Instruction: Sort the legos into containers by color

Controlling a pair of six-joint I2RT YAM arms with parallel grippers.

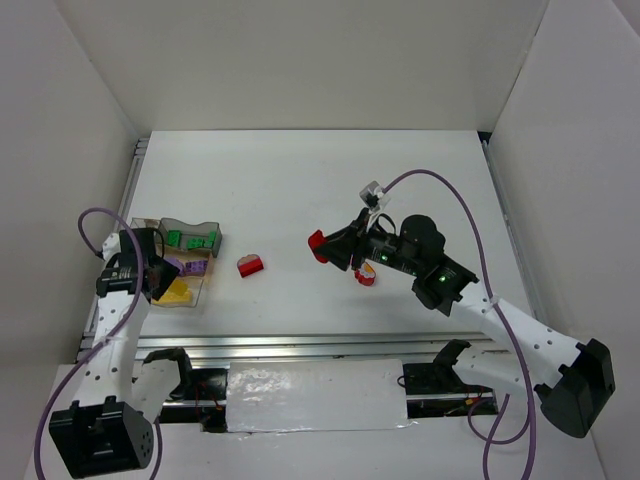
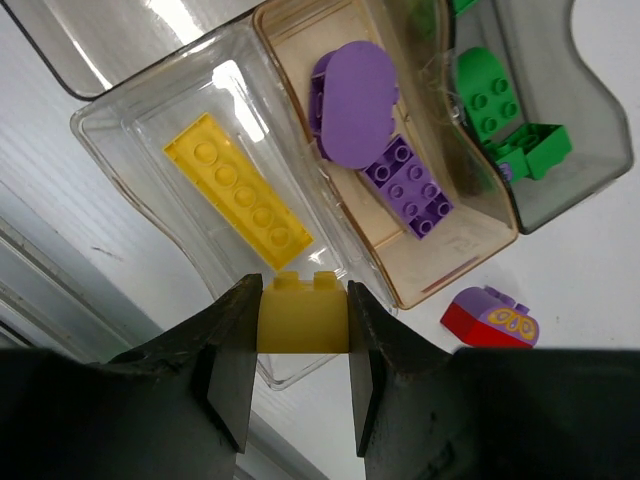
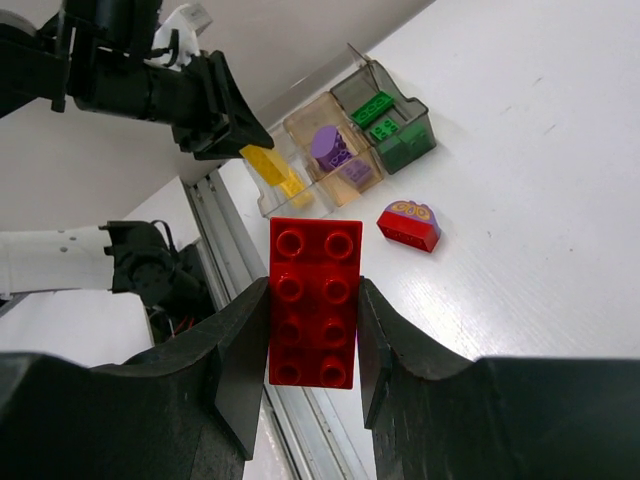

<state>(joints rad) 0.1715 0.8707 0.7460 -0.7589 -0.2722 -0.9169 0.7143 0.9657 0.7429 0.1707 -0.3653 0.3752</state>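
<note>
Left wrist: left gripper point(image 2: 302, 300) clamps yellow brick point(image 2: 303, 322) over near end of yellow compartment point(image 2: 125, 135). Right gripper point(image 3: 313, 300) clamps red brick point(image 3: 315, 255) lengthwise; containers point(image 1: 190, 225) well to its left.

Bare table point(image 1: 300, 180) runs between the containers point(image 1: 185, 222) and the right gripper's point(image 1: 322, 244) red brick point(image 3: 312, 340), one red rounded piece point(image 1: 250, 265) midway. The left gripper point(image 2: 302, 300) and its yellow brick point(image 2: 303, 322) overhang the yellow compartment point(image 2: 120, 140).

The legos point(image 2: 238, 192) are shiny, smooth plastic. The containers point(image 2: 130, 120) are clear, glossy plastic. The surface point(image 1: 330, 190) looks white and matt.
</note>
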